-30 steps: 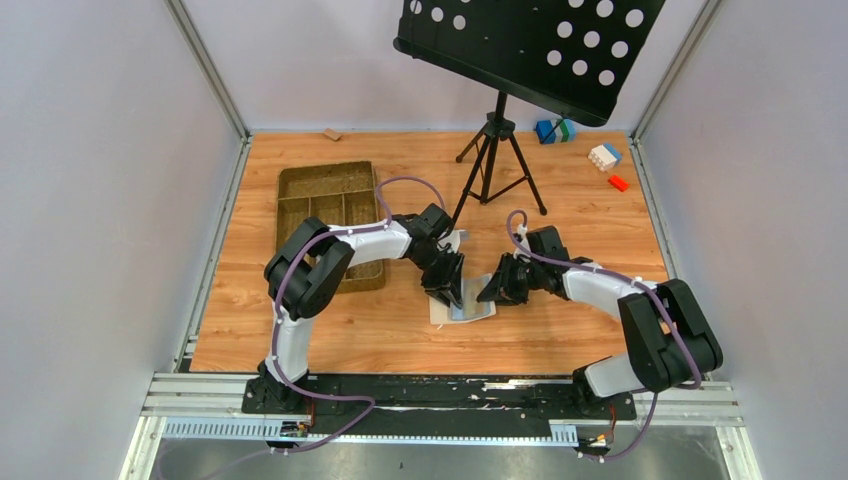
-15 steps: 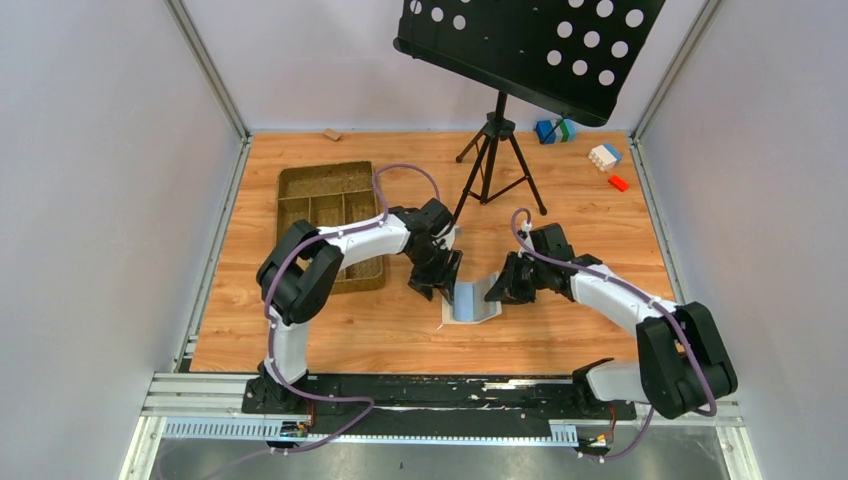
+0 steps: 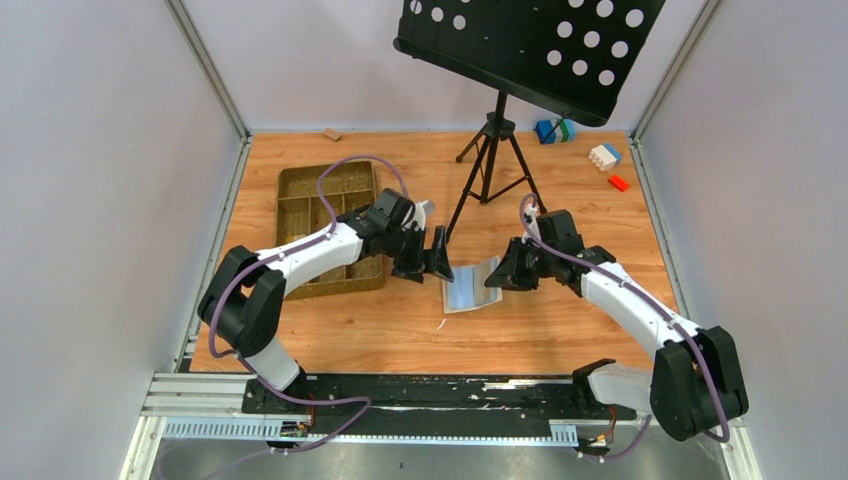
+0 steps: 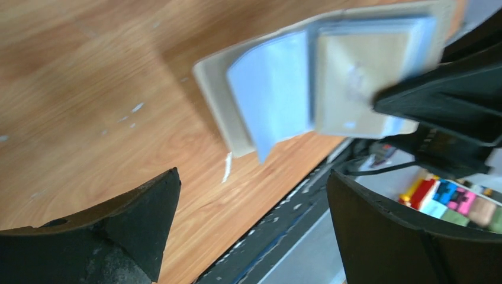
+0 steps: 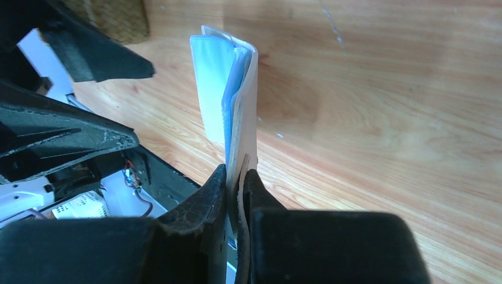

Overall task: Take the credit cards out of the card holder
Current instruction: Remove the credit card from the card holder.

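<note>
The card holder (image 3: pixel 468 289) is a cream-beige wallet with a light blue inside, held open above the wooden table (image 3: pixel 560 320). My right gripper (image 3: pixel 503 276) is shut on its right flap. The right wrist view shows the card holder (image 5: pixel 235 100) edge-on, pinched between the fingers (image 5: pixel 208 195) of the right gripper (image 5: pixel 237 178). My left gripper (image 3: pixel 425 264) hangs open just left of the holder, touching nothing. In the left wrist view the blurred card holder (image 4: pixel 284 94) lies beyond the wide-open left gripper (image 4: pixel 253 174). The credit cards are hidden.
A woven brown compartment tray (image 3: pixel 325 215) lies at the left, under the left arm. A black music stand on a tripod (image 3: pixel 490 165) rises behind the grippers. Toy blocks (image 3: pixel 605 156) and a small wooden block (image 3: pixel 331 134) sit near the back edge.
My left gripper has opened wide and drawn back to the left, away from the card holder. My right gripper has moved up, lifting the whole holder off the table.
</note>
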Available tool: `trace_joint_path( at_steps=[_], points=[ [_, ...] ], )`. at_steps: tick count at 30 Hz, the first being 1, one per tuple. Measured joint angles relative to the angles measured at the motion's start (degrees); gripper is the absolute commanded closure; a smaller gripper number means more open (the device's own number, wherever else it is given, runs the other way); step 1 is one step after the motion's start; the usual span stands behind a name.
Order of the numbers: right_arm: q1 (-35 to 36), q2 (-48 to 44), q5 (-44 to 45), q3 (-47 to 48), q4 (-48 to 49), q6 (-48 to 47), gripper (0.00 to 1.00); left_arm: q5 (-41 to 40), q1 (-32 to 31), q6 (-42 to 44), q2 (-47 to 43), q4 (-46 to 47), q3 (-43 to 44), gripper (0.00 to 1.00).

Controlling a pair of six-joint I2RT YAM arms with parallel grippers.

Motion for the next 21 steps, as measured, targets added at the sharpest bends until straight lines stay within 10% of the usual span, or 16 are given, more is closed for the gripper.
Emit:
trace_joint_path(
  at_steps=[16,21],
  points=[
    [-1.79,-7.8,-10.75,-1.64,11.06,8.2,1.0,7.74,2.12,-7.32,-3.28,15.06,-6.51,0.02],
    [-2.86,-8.2,-14.45,-5.73,18.36,12.59,1.0,9.84,2.93,-9.14,-3.96,18.73,-8.33,0.25]
  ],
)
